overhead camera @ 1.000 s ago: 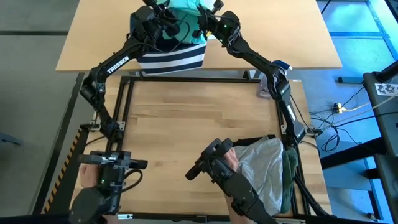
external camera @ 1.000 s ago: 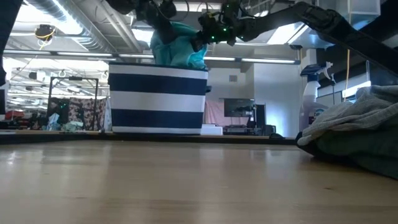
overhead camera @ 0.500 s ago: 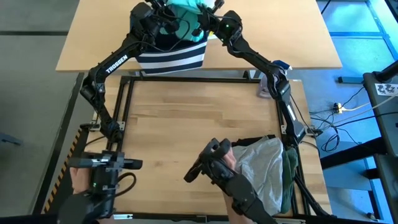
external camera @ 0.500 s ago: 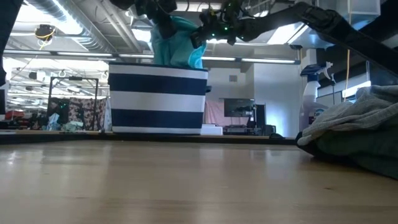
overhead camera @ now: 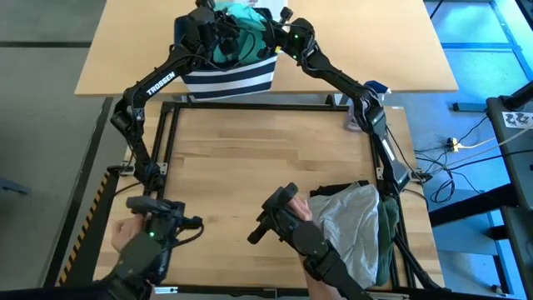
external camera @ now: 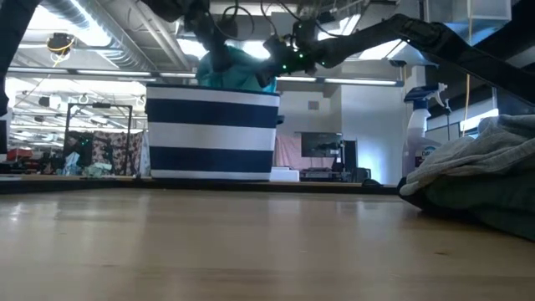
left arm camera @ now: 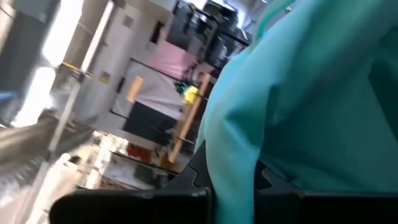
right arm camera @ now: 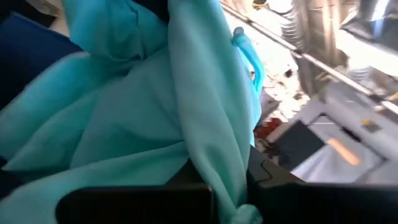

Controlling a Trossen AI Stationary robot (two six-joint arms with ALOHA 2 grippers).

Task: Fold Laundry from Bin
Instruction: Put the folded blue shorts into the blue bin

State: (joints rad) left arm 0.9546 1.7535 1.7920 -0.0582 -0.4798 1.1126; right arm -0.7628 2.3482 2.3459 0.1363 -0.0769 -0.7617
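Teal-green soft cloth garment [overhead camera: 241, 17] is bunching over the boxy navy fabric bin with white stripes [overhead camera: 229, 79] at the table's far edge, pinched from both sides: the left gripper [overhead camera: 210, 23] and right gripper [overhead camera: 279, 35] are each clamping a fold between closed jaws. Compared with a moment earlier, the cloth is sitting lower. A rumpled light grey and dark green pile [overhead camera: 358, 229] is lying on the pale wooden table [overhead camera: 250, 167].

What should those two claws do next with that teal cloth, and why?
Probably lift it straight up a little more. Both the left claw and the right claw are shut on the teal garment, but most of it sits bunched inside the striped bin, so it has to clear the rim before coming to the table.
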